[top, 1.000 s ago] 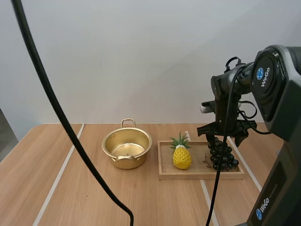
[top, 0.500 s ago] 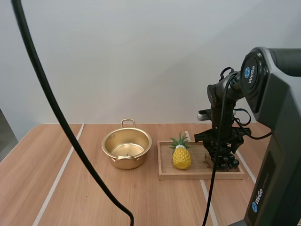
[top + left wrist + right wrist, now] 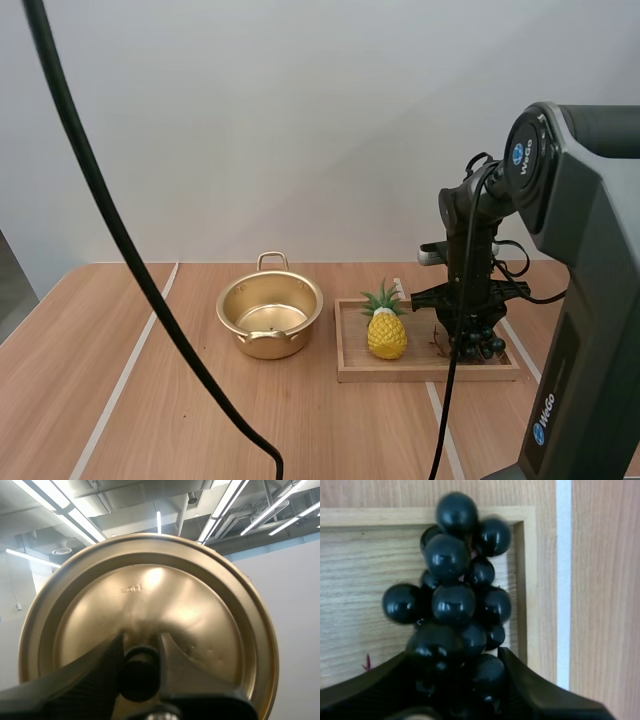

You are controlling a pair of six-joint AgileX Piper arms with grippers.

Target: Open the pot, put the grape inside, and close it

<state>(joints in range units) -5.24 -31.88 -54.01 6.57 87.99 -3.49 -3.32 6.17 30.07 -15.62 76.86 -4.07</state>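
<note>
Left end effector (image 3: 140, 647) clamped shut, right end effector (image 3: 455, 655) pointing down

Counted one pot (image 3: 270, 315), one lid (image 3: 150, 595), one bunch of grapes (image 3: 455, 595), one pineapple (image 3: 386, 334) and one wooden tray (image 3: 420, 375). Tallied two grippers, the left gripper (image 3: 140, 645) and the right gripper (image 3: 455, 655), with two black fingers apiece. Made out more than ten dark berries on the bunch. Noted one table (image 3: 330, 430).

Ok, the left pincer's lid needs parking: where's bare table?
For the lid: bare table left of the pot and in front of it, also in front of the wooden tray. Crowded: the tray itself, with pineapple, grapes and the right pincer.
</note>
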